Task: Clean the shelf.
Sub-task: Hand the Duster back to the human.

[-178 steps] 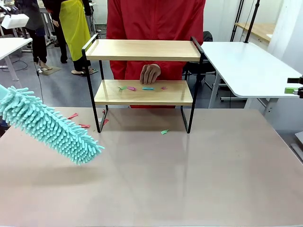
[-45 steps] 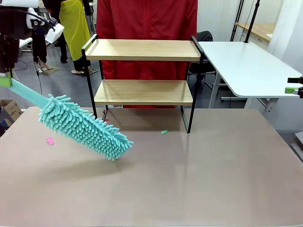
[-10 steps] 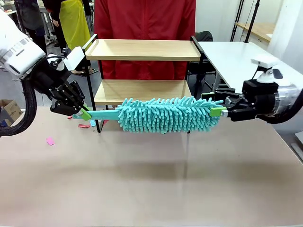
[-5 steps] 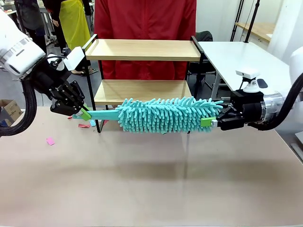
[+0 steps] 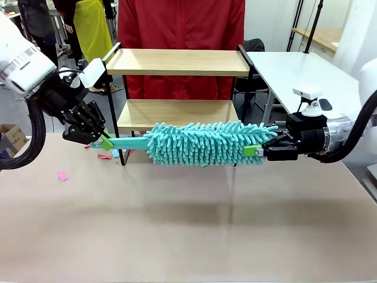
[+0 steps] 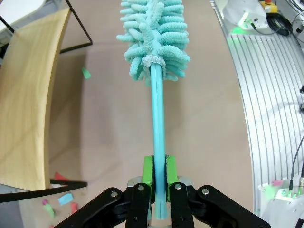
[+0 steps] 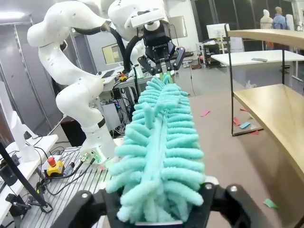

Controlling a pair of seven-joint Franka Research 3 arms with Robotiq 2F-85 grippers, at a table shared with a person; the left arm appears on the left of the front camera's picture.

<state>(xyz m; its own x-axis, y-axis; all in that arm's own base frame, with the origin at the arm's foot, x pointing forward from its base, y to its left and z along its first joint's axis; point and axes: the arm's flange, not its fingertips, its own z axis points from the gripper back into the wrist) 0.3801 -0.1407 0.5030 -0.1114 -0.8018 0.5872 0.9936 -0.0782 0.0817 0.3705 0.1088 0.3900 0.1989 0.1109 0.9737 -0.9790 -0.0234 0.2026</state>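
The left gripper (image 5: 105, 141) is clamping the flat teal handle (image 6: 158, 142) of the duster (image 5: 203, 143) between its green pads, at about nine o'clock in the front view. The right gripper (image 5: 254, 151) is reaching in from three o'clock and is pinching the fluffy tip of the duster head, so both arms are holding the tool level in the air between them.

Just behind the duster, toward twelve o'clock, the shelf (image 5: 178, 62) is standing on the table (image 5: 188, 236): two light, smooth wooden boards on a thin black wire frame with raised side rails. Both boards are looking bare, so the sweeping itself appears done. Small pink, red and blue paper scraps (image 5: 62, 175) are lying on the tabletop near the shelf's left leg, around eight to nine o'clock; clearing those and putting the duster away probably remains. The duster head is a soft bundle of chenille noodles, easily squashed.
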